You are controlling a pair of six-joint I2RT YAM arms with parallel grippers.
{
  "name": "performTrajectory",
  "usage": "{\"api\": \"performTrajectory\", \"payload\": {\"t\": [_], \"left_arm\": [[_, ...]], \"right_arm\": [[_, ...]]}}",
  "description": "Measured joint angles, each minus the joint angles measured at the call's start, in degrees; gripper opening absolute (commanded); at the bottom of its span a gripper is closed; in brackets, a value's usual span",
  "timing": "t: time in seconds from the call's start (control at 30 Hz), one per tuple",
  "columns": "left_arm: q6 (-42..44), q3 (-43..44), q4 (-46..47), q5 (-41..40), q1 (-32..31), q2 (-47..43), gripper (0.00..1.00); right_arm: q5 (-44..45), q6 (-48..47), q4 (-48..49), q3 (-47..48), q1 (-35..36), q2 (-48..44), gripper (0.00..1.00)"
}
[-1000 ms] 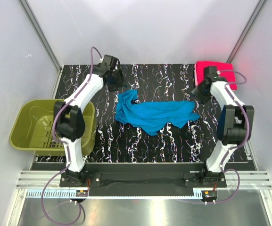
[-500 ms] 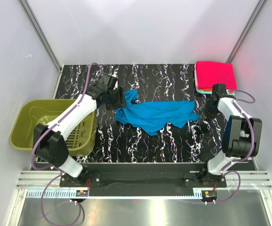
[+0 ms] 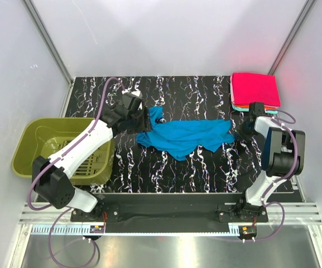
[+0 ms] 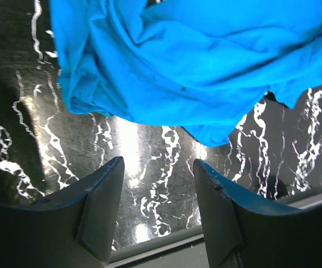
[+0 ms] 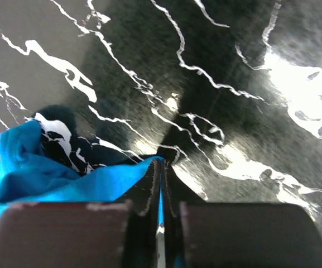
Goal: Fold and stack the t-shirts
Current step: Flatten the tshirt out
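- Left gripper (image 4: 158, 167): fingers spread, just short of crumpled blue t-shirt (image 3: 183, 137), left end.
- Right gripper (image 5: 161, 164): fingers pinching its right edge.
- Far right: folded magenta-pink t-shirt (image 3: 254, 89).

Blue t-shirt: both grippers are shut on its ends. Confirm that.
Only the right gripper is shut on the blue t-shirt. The left gripper stands open, short of the cloth, as the left wrist view shows.

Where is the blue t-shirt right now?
In the top view, the blue t-shirt lies crumpled on the middle of the table; the right pincer pinches its right corner.
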Motion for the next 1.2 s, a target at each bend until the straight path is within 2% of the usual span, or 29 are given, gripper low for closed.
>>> {"api": "performTrajectory", "payload": {"t": [0.17,0.3,0.5,0.77,0.97,1.2], "left_arm": [[0.0,0.0,0.0,-3.1,0.0,-0.2,0.56],[0.0,0.0,0.0,-5.0,0.0,-0.3,0.56],[-0.2,0.0,0.0,-7.1,-1.4,0.6,0.54],[-0.9,1.6,1.0,-7.7,-4.5,9.7,0.52],[-2.5,1.7,3.3,-7.1,-7.7,13.5,0.53],[-4.9,2.7,5.0,-5.6,-9.3,22.9,0.53]], "right_arm": [[3.0,-0.2,-5.2,0.0,-0.3,-5.3,0.00],[7.3,-0.7,-13.3,4.6,-0.5,-17.5,0.00],[12.3,-1.5,-19.1,12.3,-2.0,-33.7,0.00],[16.0,-1.5,-27.2,12.9,-3.0,-35.7,0.00],[16.0,-1.5,-27.7,11.9,-3.0,-37.6,0.00],[14.3,-1.5,-26.7,10.5,-3.0,-39.0,0.00]]}}
